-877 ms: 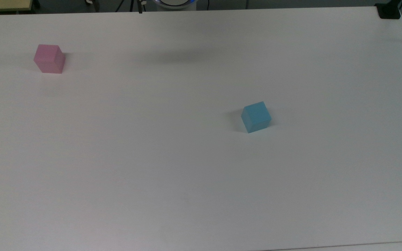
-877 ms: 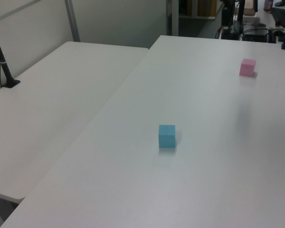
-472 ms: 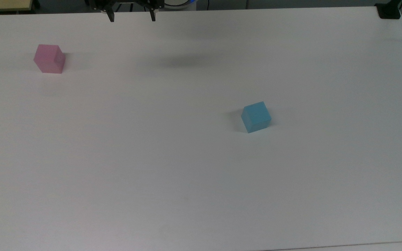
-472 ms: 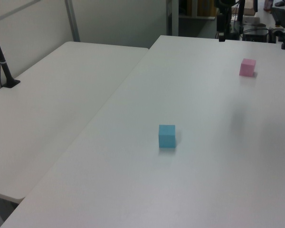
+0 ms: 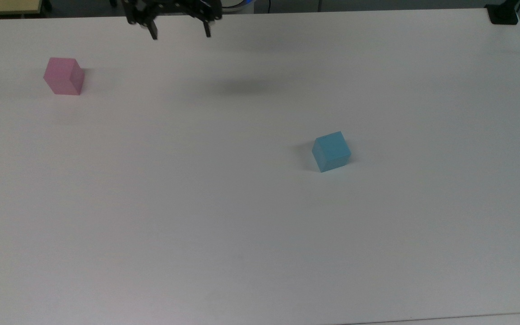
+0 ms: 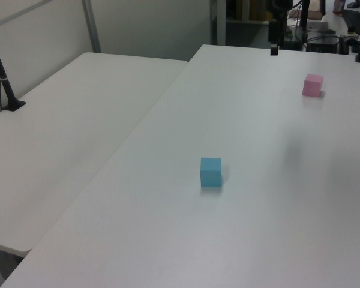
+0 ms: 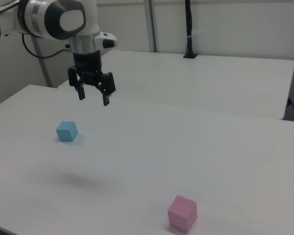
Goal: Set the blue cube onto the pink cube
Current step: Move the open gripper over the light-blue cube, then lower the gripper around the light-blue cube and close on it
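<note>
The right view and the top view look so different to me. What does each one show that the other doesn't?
The right view alone shows the arm's white body above the tool, plus a second white table behind with a black post. The top view alone shows a black block at the table's far corner, on the top view's right. Both share the open tool hanging above the white table, with the blue cube and the pink cube standing far apart on it.
</note>
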Controlling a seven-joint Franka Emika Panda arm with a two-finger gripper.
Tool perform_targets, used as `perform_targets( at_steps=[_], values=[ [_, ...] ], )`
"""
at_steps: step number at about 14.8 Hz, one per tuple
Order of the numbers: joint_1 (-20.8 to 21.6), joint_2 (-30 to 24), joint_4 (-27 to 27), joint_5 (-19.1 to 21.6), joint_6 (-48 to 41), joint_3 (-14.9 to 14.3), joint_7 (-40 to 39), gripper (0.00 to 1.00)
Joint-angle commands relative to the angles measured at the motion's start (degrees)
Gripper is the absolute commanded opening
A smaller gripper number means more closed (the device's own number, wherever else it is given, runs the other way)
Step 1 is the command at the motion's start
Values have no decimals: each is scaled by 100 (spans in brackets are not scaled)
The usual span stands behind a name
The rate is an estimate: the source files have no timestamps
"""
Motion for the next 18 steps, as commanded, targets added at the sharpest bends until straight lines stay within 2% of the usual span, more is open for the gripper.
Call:
perform_targets(
  at_steps=[1,4,7,16,18],
  values=[
    [643,525,67,75,617,38,268,100],
    [1363,1007,67,66,1241,30,365,100],
    [1926,1587,68,40,1987,21,856,100],
    [2341,2301,68,-22,2903,65,1665,100],
    [2411,2467,68,-144,3237,187,1929,100]
  ],
)
